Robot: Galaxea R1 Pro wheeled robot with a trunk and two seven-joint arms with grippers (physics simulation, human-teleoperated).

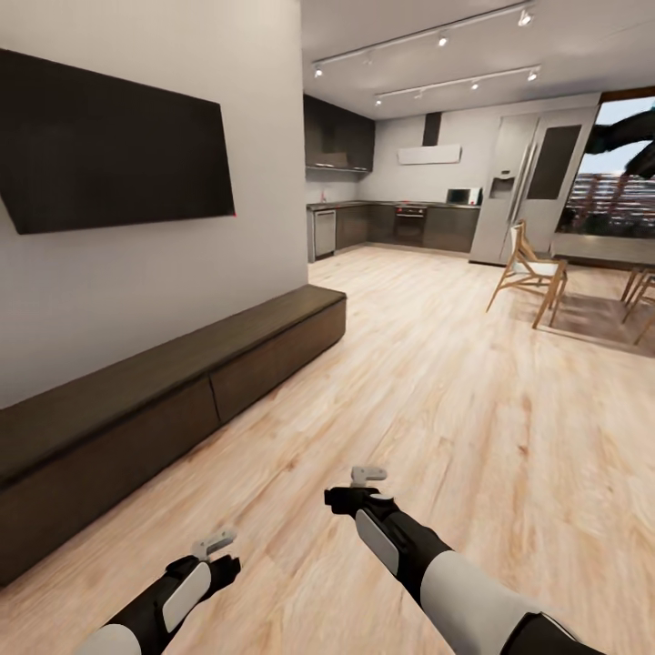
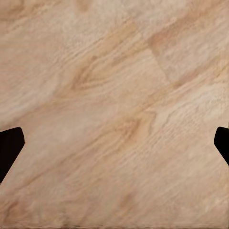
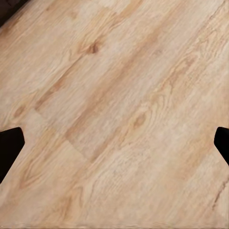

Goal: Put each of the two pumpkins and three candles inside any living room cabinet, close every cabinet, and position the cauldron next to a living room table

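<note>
The cabinet, a long low dark-brown unit, runs along the left wall with its drawer fronts flush and shut. My left gripper hangs low over the wooden floor, a short way out from the cabinet's front. In the left wrist view the left gripper is open, with bare floorboards between its dark fingers. My right gripper is further out over the floor; the right wrist view shows it open and holding nothing. The pumpkins, candles and cauldron are out of view.
A large black TV hangs on the wall above the cabinet. Far ahead are dark grey kitchen cabinets and a tall fridge. Wooden chairs stand at the right. Light wood floor stretches ahead.
</note>
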